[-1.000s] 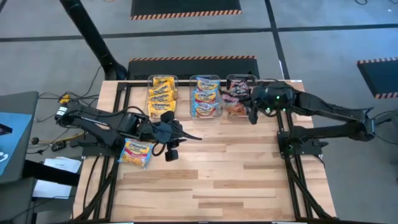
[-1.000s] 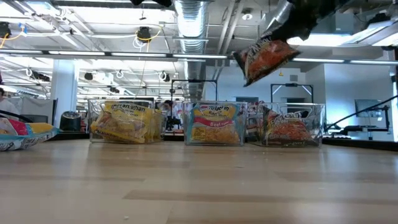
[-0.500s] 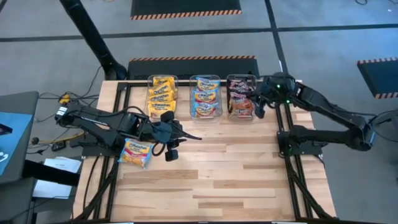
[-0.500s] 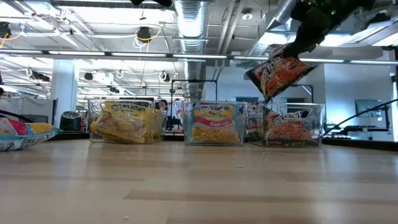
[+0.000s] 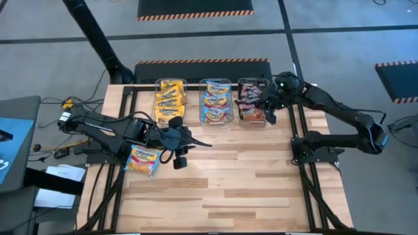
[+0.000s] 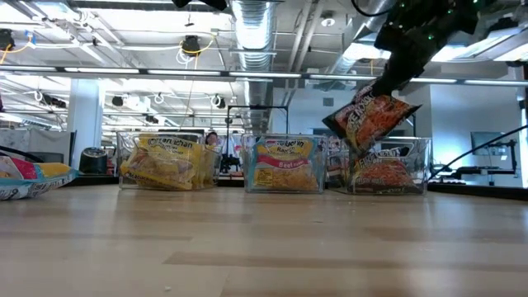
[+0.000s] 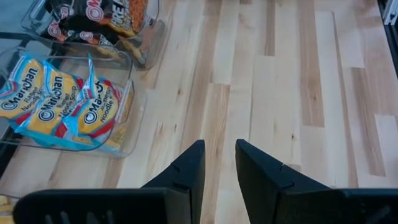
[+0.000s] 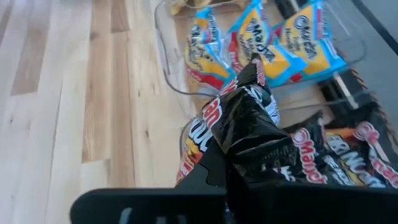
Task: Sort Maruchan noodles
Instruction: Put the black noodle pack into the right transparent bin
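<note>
A black-red packet (image 6: 370, 118) hangs tilted over the right-hand bin (image 5: 252, 111), pinched shut in the right gripper (image 5: 268, 108) by one corner, its lower edge just above the black-red packets already lying in that bin. In the right wrist view the crumpled black wrapper (image 8: 249, 127) fills the space between that arm's fingers. Three clear bins stand in a row at the table's far edge: the left one (image 5: 170, 100) holds yellow-orange packets, the middle one (image 5: 215, 101) light blue and yellow ones, three of which show in the left wrist view (image 7: 65, 106). Exact counts in the other two bins cannot be told. One loose packet (image 5: 144, 159), mostly yellow, lies flat near the table's left edge, under the left arm. The left gripper (image 5: 196, 141) hovers over bare wood (image 5: 248, 176) in front of the bins, fingers (image 7: 186, 171) slightly parted and holding nothing. Nothing stands between it and the bins.
</note>
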